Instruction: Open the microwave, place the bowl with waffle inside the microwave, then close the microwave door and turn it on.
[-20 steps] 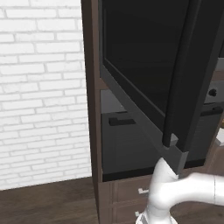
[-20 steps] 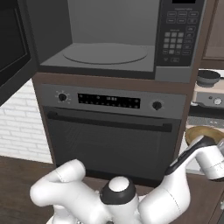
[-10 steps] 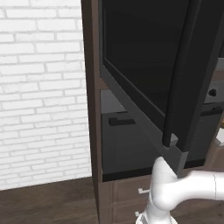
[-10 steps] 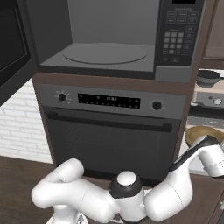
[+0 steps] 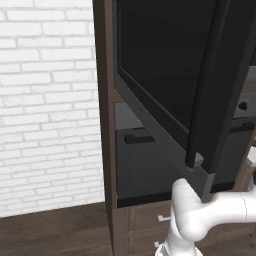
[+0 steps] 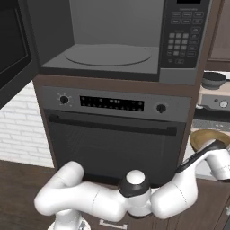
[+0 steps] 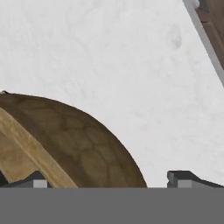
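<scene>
Left base view: the microwave door (image 5: 170,85) stands swung wide open, its dark glass panel jutting out from the brown wood cabinet (image 5: 102,125) toward the camera, its long axis running from the hinge side at the cabinet's left edge out to the free edge at the right. The door hides the microwave cavity. Beneath it the oven (image 5: 145,165) shows in part, its bar handle cut off by the door. A white brick wall (image 5: 47,105) lies left of the cabinet.

Right base view: the microwave (image 6: 117,45) sits at the top of the cabinet, open, with its round turntable (image 6: 108,55) bare and the keypad panel (image 6: 183,33) on the right. The door is cut off at the left edge. Below is the oven with two knobs and a display strip. At the right edge, on the counter (image 6: 204,168) beside the cabinet, the brown bowl (image 6: 207,137) shows, its near side hidden by the arm; the hand is lowered just at it, and the fingers themselves are hard to make out here.

Hand view: the gripper (image 7: 111,178) has its two dark fingertips (image 7: 183,178) spread wide apart, clamped on nothing. The bowl's brown rounded wall (image 7: 78,144) and pale rim fill the lower left, between and left of the tips, resting on the white counter; the bowl is cut off by the edges and its contents cannot be seen.
</scene>
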